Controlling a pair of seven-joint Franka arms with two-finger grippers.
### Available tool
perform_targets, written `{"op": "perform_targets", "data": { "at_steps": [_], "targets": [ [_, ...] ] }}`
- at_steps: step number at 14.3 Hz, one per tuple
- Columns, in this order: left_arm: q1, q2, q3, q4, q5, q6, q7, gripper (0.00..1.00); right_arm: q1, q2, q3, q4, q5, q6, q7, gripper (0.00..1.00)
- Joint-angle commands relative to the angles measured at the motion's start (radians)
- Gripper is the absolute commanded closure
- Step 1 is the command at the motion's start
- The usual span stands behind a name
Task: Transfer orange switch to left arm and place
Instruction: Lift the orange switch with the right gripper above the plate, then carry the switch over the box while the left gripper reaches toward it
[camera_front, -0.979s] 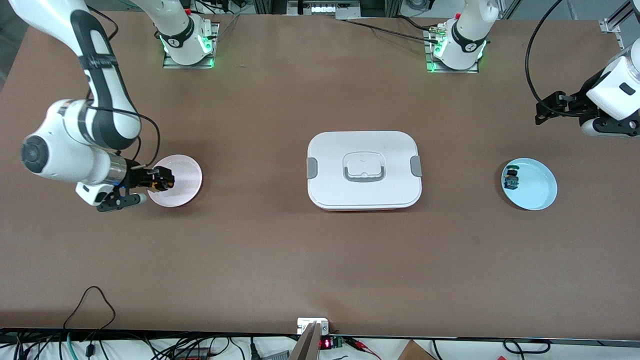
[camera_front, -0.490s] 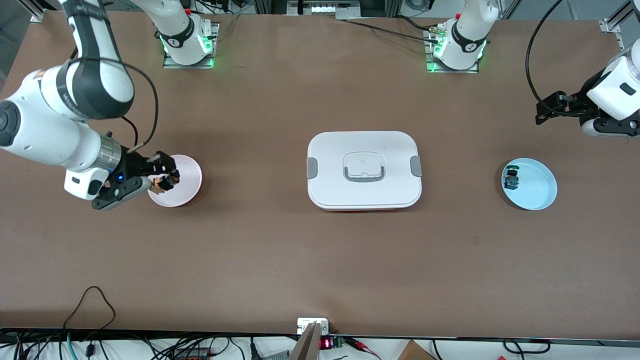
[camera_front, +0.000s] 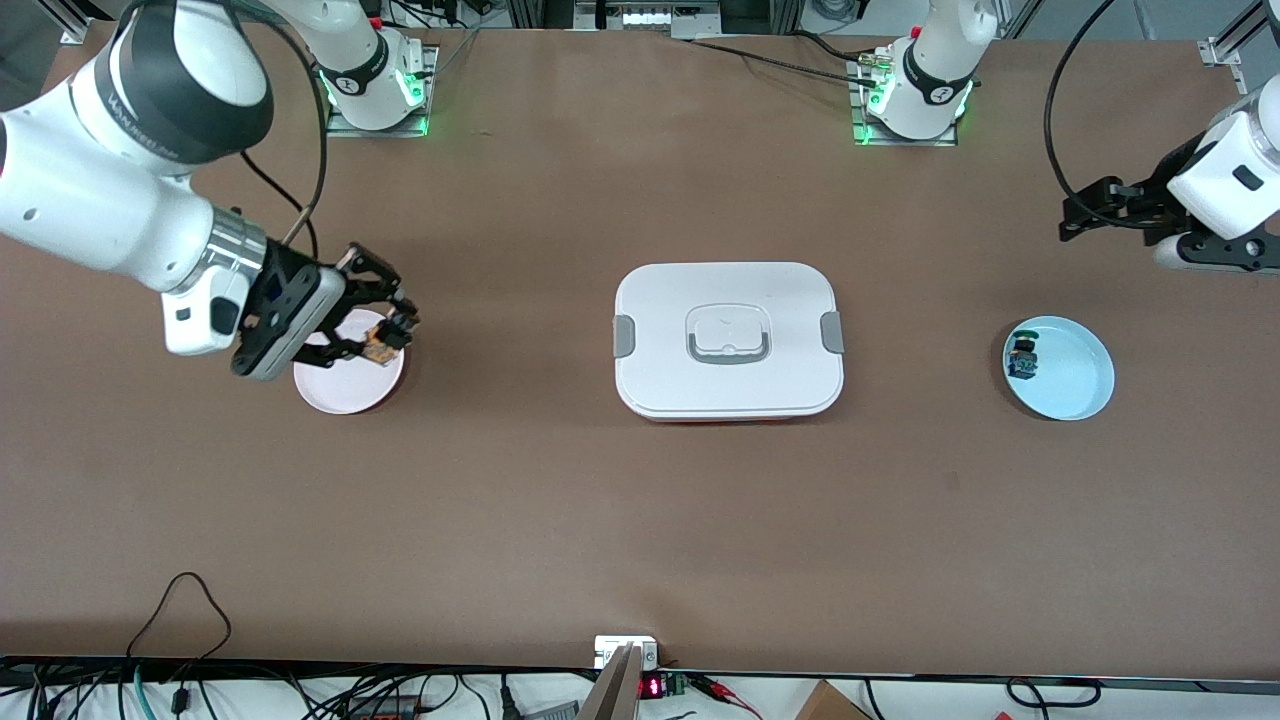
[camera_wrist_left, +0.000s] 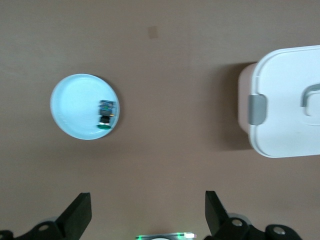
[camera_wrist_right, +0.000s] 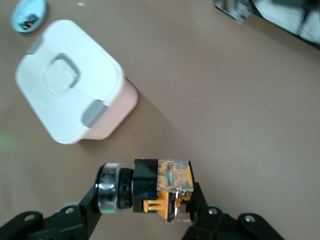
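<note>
The orange switch (camera_front: 381, 346) hangs over the box-side rim of a pink plate (camera_front: 338, 388), with my right gripper (camera_front: 385, 338) shut on it. In the right wrist view the switch (camera_wrist_right: 161, 192) lies crosswise between the fingers of the right gripper (camera_wrist_right: 148, 201): a silver ring, a black body, an orange base. The white lidded box (camera_front: 728, 340) stands mid-table, also seen as the box (camera_wrist_right: 70, 100) in that wrist view. My left gripper (camera_front: 1095, 208) waits open over the table edge at the left arm's end. The left gripper (camera_wrist_left: 147, 216) holds nothing.
A light-blue plate (camera_front: 1075, 380) toward the left arm's end holds a small switch with a green cap (camera_front: 1022, 358). The left wrist view shows that plate (camera_wrist_left: 72, 107), its switch (camera_wrist_left: 106, 114) and one end of the box (camera_wrist_left: 285, 100). Cables run along the table's near edge.
My right arm has risen from the pink plate with the orange switch and carried it a little toward the box. The left arm has shifted only slightly.
</note>
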Motion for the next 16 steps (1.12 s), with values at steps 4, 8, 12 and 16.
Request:
{"op": "perform_targets", "data": {
  "at_steps": [4, 8, 12, 16],
  "targets": [
    [-0.008, 0.089, 0.005, 0.03, -0.234, -0.116, 0.008, 0.0, 0.027, -0.008, 0.168, 0.014, 0.186, 0.092, -0.167, 0.97],
    [0.009, 0.107, 0.005, 0.02, -0.512, -0.174, 0.013, 0.0, 0.085, -0.002, 0.233, 0.011, 0.385, 0.205, -0.314, 0.97],
    [0.009, 0.113, 0.004, -0.004, -0.839, -0.211, 0.016, 0.0, 0.142, 0.032, 0.24, 0.005, 0.597, 0.296, -0.547, 0.97],
    [-0.01, 0.164, -0.041, -0.016, -1.147, -0.167, 0.068, 0.0, 0.168, 0.067, 0.24, 0.008, 0.834, 0.296, -0.713, 0.97]
  ]
}}
